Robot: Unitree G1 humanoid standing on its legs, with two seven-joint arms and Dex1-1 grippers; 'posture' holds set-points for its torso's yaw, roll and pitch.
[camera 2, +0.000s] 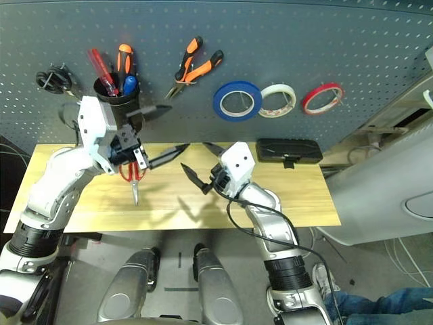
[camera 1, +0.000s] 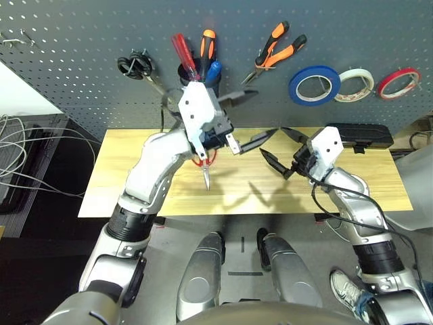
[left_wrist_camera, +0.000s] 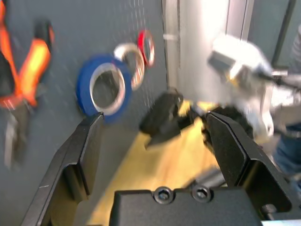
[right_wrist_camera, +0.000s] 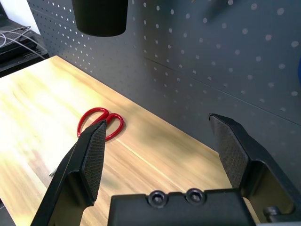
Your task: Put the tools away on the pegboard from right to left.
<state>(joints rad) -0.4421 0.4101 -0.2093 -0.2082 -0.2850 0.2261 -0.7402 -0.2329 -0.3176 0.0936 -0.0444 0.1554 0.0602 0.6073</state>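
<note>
a white tape roll (camera 1: 355, 84) and a red tape roll (camera 1: 398, 82) hang side by side on the wall. black scissors (camera 1: 135, 67) hang far left. a flat black box (camera 1: 358, 135) lies on the wooden table (camera 1: 128, 176).

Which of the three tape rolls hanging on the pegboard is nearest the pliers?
The blue tape ring. It hangs right beside the orange-and-black-handled pliers, while the white roll and red roll hang farther along to its right.
</note>
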